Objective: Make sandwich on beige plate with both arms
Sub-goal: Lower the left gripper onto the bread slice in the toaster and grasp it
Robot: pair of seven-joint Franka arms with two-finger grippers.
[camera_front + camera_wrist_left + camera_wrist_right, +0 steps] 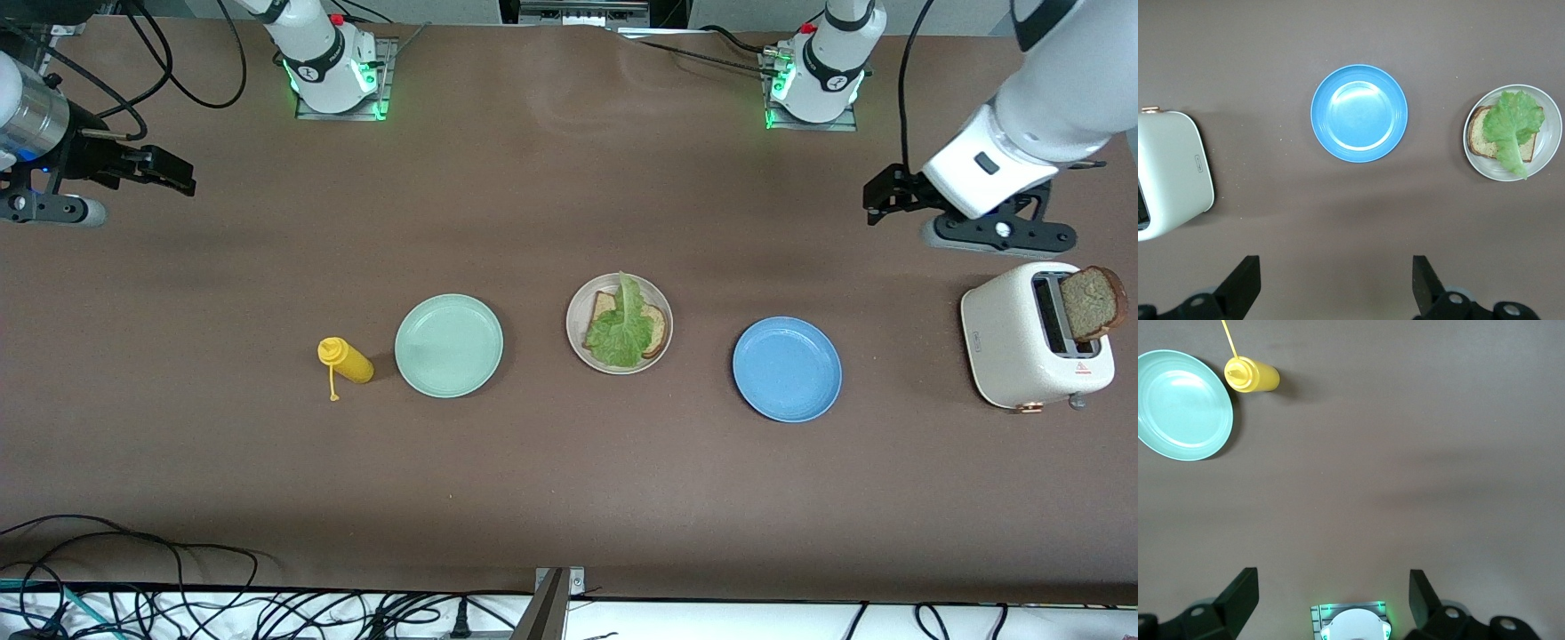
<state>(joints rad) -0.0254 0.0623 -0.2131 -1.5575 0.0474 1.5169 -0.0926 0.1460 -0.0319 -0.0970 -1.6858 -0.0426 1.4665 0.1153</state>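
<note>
The beige plate [622, 368] lies mid-table, between a mint plate and a blue one. On it rests one toasted bread slice [656, 327] with a ruffled lettuce leaf [622, 329] laid over it. A second bread slice [1093, 302] stands up out of the white toaster [1013, 347] at the left arm's end. My left gripper [876, 203] hangs open and empty over bare table close to the toaster; the left wrist view shows it [1336, 261] with the plate [1555, 150] and lettuce [1513, 123] apart from it. At the other end my right gripper [178, 173] [1333, 573] waits, open and empty.
A blue plate [787, 368] lies between the beige plate and the toaster. A mint green plate [449, 345] and a yellow squeeze bottle [347, 360] on its side lie toward the right arm's end. Cables run along the table's near edge.
</note>
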